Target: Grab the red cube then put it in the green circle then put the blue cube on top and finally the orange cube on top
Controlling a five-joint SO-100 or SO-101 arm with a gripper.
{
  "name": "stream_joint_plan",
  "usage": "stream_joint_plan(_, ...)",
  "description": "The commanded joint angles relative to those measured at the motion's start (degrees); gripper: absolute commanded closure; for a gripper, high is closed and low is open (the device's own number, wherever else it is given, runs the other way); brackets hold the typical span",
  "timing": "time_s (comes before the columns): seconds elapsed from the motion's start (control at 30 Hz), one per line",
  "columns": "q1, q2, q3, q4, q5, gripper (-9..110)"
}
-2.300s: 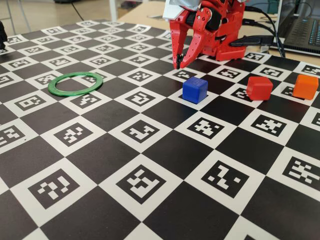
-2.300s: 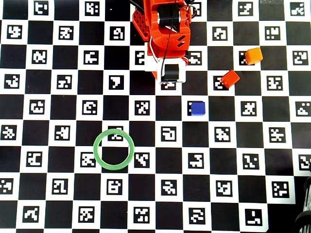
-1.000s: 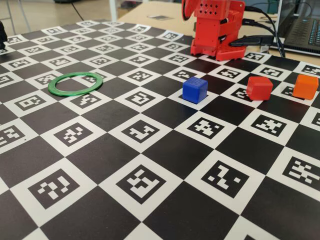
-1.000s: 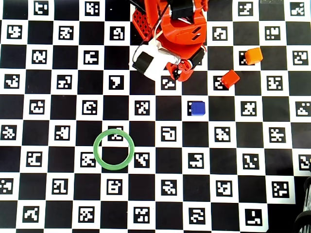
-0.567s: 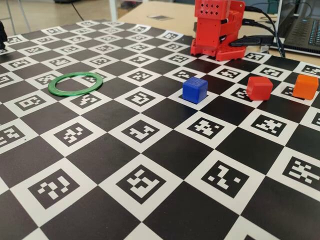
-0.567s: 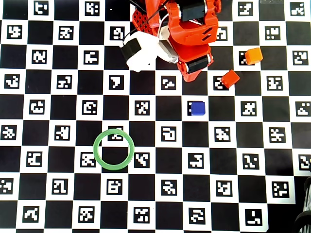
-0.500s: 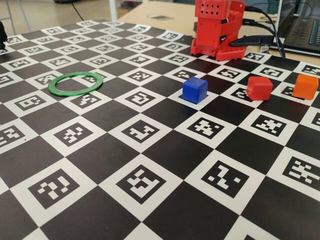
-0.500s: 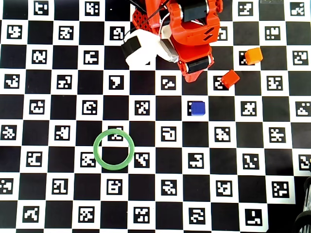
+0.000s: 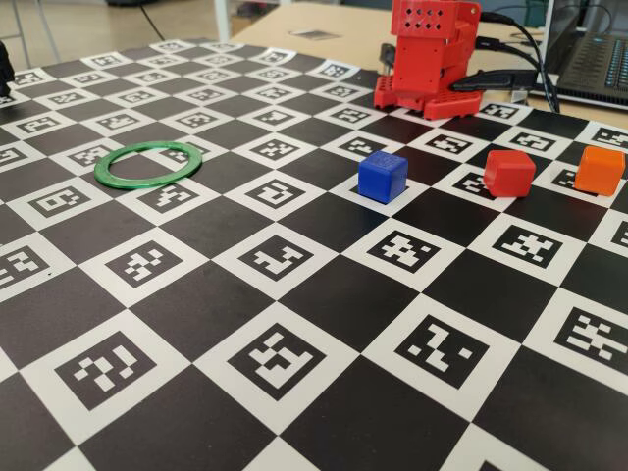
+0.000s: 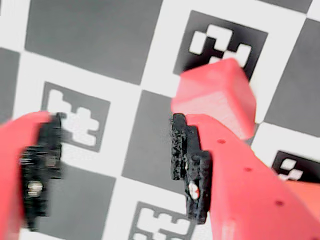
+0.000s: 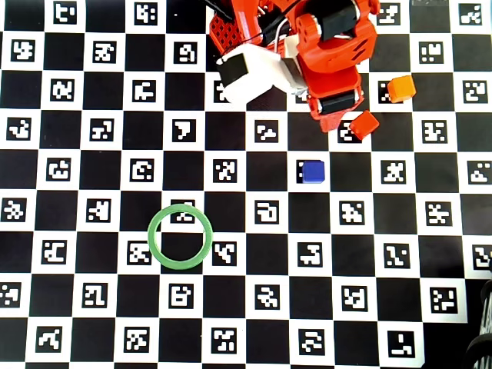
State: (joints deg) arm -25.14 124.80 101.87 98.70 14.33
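The red cube rests on the tabletop, a checkerboard of black squares and white squares printed with markers. Going left to right in the fixed view, the green circle lies flat far to the left with nothing inside it, the blue cube sits well apart from it near the middle, the red cube comes next, and the orange cube stands near it at the right edge. In the overhead view the red arm reaches down from the top, ending just beside the red cube. In the wrist view the gripper is spread wide with nothing between its black pads, and the red cube sits past the right-hand finger, outside the gap.
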Motion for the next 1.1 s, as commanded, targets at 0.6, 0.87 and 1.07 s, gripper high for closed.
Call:
stream_joint_plan(0.6, -19.2, -15.6, -4.0, -1.3, 21.8, 58)
stream_joint_plan(0.87, -20.8, -15.1, 10.8, -15.6, 18.0, 58)
stream_joint_plan(1.07, -20.5, -19.1, 15.1, -21.7, 17.6, 55)
